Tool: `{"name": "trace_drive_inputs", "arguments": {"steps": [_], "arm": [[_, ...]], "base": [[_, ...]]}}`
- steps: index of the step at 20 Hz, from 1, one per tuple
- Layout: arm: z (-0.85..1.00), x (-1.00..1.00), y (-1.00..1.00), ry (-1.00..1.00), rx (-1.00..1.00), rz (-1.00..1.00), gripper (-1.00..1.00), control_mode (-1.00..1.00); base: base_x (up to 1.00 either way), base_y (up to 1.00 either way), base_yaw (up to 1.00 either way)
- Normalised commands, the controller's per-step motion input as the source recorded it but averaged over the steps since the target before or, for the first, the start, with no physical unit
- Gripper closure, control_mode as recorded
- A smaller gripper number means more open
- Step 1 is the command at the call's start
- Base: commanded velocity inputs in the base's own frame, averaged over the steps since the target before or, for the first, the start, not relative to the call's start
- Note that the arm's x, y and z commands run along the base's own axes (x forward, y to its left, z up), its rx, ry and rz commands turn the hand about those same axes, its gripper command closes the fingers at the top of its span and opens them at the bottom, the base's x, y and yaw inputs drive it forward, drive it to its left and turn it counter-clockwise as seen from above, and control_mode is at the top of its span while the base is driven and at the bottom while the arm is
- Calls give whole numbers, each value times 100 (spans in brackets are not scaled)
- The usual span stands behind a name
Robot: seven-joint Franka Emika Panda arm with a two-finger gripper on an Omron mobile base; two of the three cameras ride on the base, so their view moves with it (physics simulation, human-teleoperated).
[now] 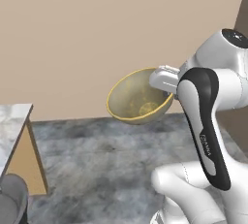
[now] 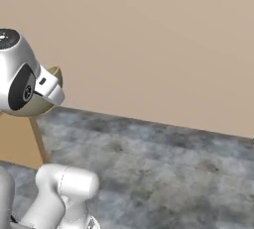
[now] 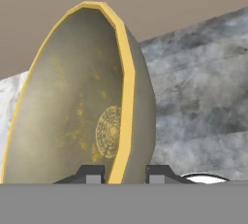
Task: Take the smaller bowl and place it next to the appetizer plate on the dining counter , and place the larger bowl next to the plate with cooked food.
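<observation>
We have the larger bowl [image 1: 138,97] pinched by its yellow rim, one of our fingers [image 3: 91,173] inside the wall and the other outside. It hangs tilted in the air above the grey floor [image 1: 97,160], well clear of the bench [image 1: 12,121] off to the side. We should carry it slowly, keep the grasp firm, and level it before lowering beside the plate with cooked food.

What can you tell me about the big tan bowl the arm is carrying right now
The larger bowl is deep and olive-tan with a yellow rim and a speckled inside bearing a round patterned mark at the bottom. It looks like glazed ceramic and is empty. It hangs in the air above the grey floor, tipped with its opening toward the left base camera. The gripper pinches its rim, one finger inside and one outside.
</observation>
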Motion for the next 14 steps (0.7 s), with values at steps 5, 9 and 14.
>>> {"name": "trace_drive_inputs", "arguments": {"steps": [5,9,14], "arm": [[0,0,0,0,0,0,100,100],[0,0,0,0,0,0,100,100],[0,0,0,0,0,0,100,100]], "base": [[100,-6,28],[100,-5,31],[100,0,36]]}}
